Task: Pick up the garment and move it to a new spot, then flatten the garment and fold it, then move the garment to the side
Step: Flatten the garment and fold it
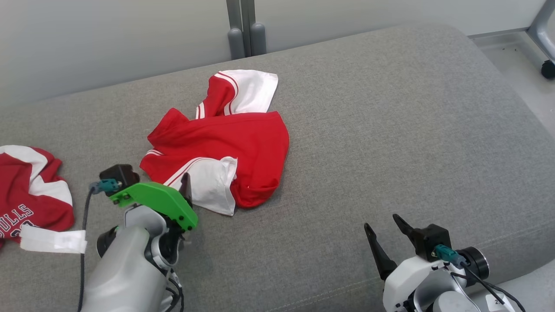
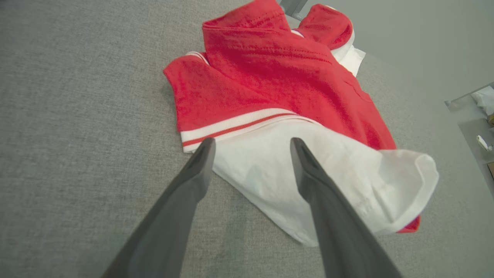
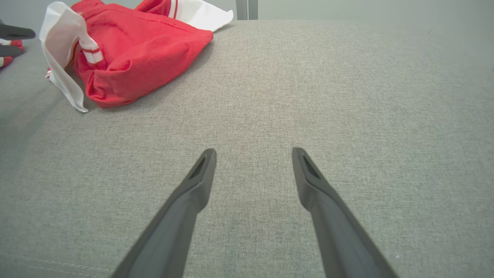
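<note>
The left hand (image 2: 251, 146), fingers spread, is poised over the near white edge of the crumpled red garment (image 2: 270, 69), which stretches straight ahead of it on the grey cushion (image 1: 390, 130). The right hand (image 1: 383, 225), also spread, sits well apart from the garment, so the left is nearer.

Two red-and-white garments (image 1: 243, 143) (image 1: 26, 195), two dark-fingered claws (image 2: 251, 143) (image 1: 382, 222), one grey sofa cushion (image 1: 390, 130).

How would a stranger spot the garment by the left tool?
On the grey cushion, look just beyond the open left tool. It's the crumpled red garment with white panels; unlike the red jersey at the left edge, it shows no lettering.
</note>
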Robot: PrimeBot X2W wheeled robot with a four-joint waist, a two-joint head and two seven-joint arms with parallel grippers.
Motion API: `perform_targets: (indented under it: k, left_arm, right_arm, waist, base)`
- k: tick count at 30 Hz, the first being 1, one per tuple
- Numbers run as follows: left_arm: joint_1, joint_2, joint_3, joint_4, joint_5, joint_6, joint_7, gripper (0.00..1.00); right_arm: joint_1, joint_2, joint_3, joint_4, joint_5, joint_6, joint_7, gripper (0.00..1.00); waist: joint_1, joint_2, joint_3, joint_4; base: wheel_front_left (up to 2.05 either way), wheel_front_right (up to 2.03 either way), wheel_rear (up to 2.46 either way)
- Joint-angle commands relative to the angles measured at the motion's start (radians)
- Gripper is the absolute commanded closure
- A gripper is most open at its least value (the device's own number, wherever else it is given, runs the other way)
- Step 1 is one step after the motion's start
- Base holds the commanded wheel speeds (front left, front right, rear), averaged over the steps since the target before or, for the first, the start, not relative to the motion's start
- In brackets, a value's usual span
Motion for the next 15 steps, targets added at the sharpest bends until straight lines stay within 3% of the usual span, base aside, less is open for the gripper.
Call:
perform_targets:
  k: [1, 8, 15]
  left_arm:
    - [0.023, -0.002, -0.008, -0.003, 0.003, 0.003, 0.004, 0.0]
    - [0.04, 0.006, -0.098, 0.005, 0.108, 0.1, 0.016, 0.0]
    - [0.044, -0.02, -0.082, -0.001, 0.078, 0.121, 0.011, 0.0]
  right_arm:
    - [0.01, -0.001, -0.001, -0.004, -0.002, -0.001, 0.003, 0.0]
    - [0.014, -0.001, 0.002, -0.015, -0.002, -0.001, 0.005, 0.0]
    - [0.009, -0.001, -0.001, -0.023, -0.006, -0.001, 0.006, 0.0]
  waist:
    - [0.0001, 0.0, -0.004, -0.002]
    - [0.0001, 0.0, 0.003, -0.016]
    - [0.0001, 0.0, 0.032, -0.03]
  base:
    - [0.0, 0.0, 0.0]
    - [0.0, 0.0, 0.0]
    - [0.0, 0.0, 0.0]
